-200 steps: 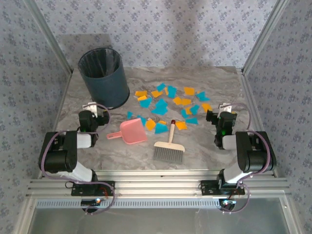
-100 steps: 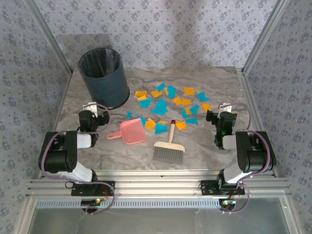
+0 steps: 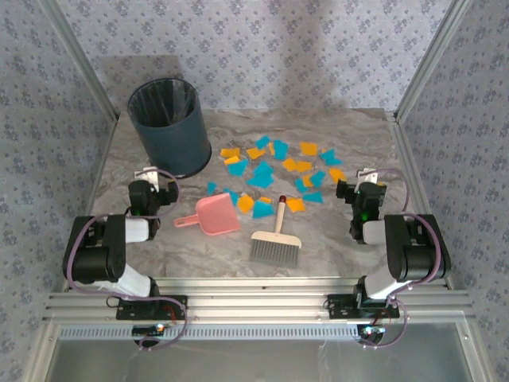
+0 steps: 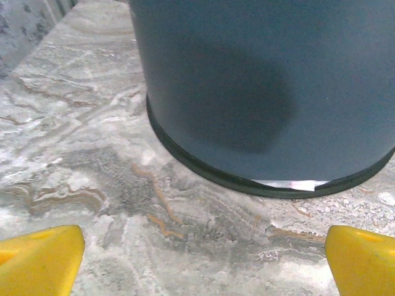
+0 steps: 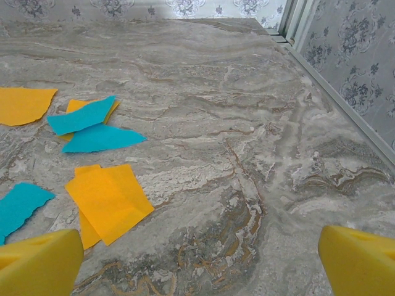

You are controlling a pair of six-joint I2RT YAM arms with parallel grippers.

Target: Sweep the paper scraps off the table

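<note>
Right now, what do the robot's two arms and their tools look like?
The left arm and right arm are chunky black jointed housings on white base links, each with a looping purplish-grey cable. The left tool and right tool are black with bright yellow wedge-shaped fingertips; a green light glows on the right arm's wrist.

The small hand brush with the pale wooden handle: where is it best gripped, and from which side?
Probably its slim handle, from above, closing across it: the brush lies flat on the table, and the grey bristle head is wide.
</note>
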